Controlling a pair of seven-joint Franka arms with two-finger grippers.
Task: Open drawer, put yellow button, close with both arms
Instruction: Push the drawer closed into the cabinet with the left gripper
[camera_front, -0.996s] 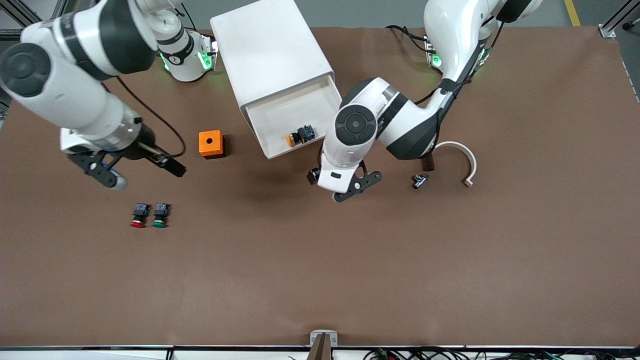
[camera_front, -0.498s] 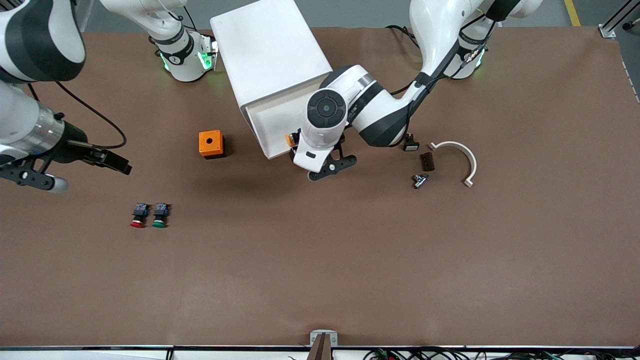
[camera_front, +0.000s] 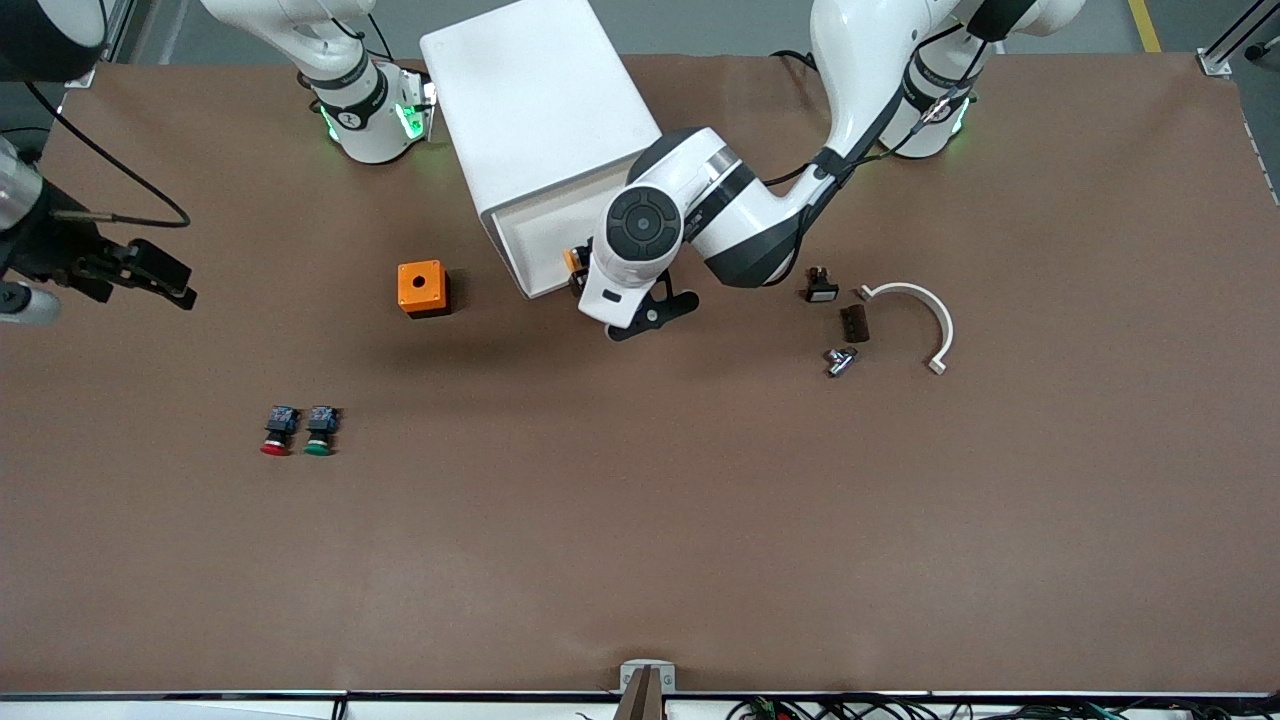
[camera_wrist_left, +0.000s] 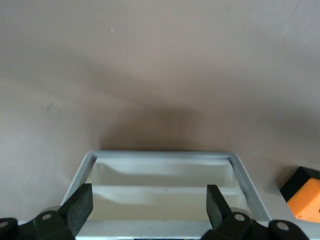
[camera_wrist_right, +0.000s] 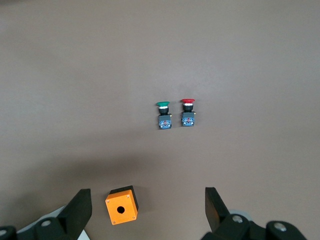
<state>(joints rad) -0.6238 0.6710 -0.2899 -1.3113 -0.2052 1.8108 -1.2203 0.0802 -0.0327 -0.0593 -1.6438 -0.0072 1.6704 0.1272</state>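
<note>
The white cabinet stands near the robots' bases. Its top drawer is partly open. The yellow button lies in the drawer at its front edge, mostly hidden by my left arm. My left gripper is open and empty at the drawer's front. In the left wrist view the gripper is over the drawer's rim, and the button is hidden. My right gripper is open and empty, up over the right arm's end of the table.
An orange box with a hole sits beside the cabinet and shows in the right wrist view. A red button and a green button lie nearer the camera. A white curved piece and small dark parts lie toward the left arm's end.
My left gripper has moved toward the cabinet and the drawer has slid partly in. My right arm has drawn back toward its end of the table.
</note>
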